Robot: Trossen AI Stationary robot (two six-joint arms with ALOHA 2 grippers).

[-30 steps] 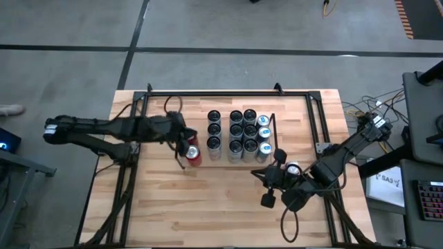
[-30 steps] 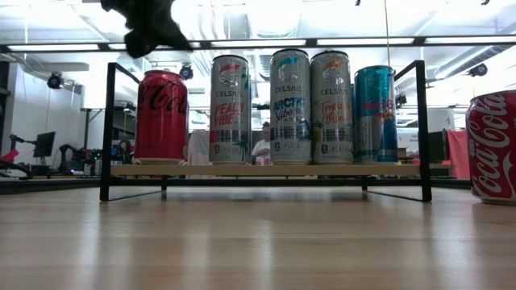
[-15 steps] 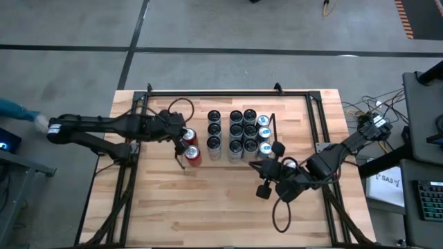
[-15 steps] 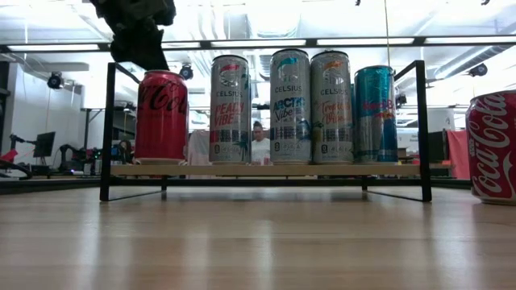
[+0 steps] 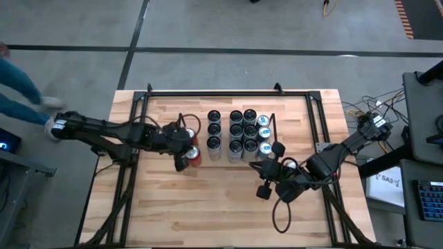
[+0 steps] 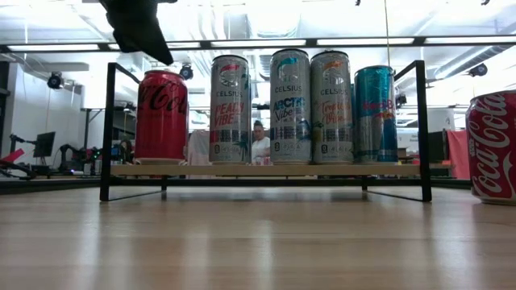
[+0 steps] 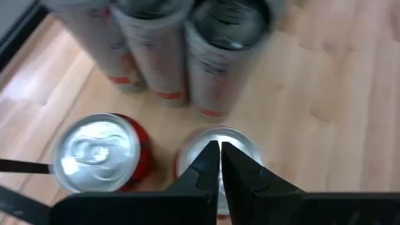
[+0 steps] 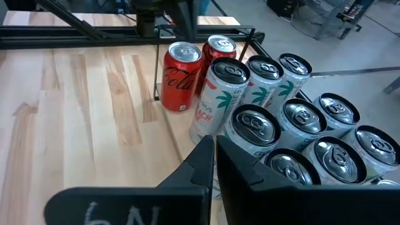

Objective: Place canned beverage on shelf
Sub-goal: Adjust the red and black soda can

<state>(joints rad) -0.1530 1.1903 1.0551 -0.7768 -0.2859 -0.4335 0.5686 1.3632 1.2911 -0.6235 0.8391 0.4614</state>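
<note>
Two red Coca-Cola cans sat at the left end of the shelf: one point(image 5: 193, 155) near the front edge and one point(image 5: 188, 135) just behind it; in the low view a red can point(image 6: 161, 115) stood upright on the shelf's base board beside the tall cans. The low rack with thin black wire end frames and a light wood base, the shelf point(image 6: 266, 171), sat mid-bench and held rows of tall slim silver and teal cans point(image 5: 239, 134), all upright. The left claw point(image 5: 181, 148) hovered over the two red cans, fingers closed together and gripping nothing; left wrist view showed its closed tips point(image 7: 219, 164) above a silver can top point(image 7: 217, 145), with the other red can point(image 7: 99, 152) beside it. The right claw point(image 5: 266, 174) waited off the right front corner of the shelf, fingers pressed shut, empty, pointed toward the cans. A third red Coca-Cola can point(image 6: 492, 147) stood on the light wood bench point(image 5: 228, 207) outside the shelf, at the right edge of the low view. A person's leg in blue point(image 5: 17, 93) showed on the floor left of the bench.
</note>
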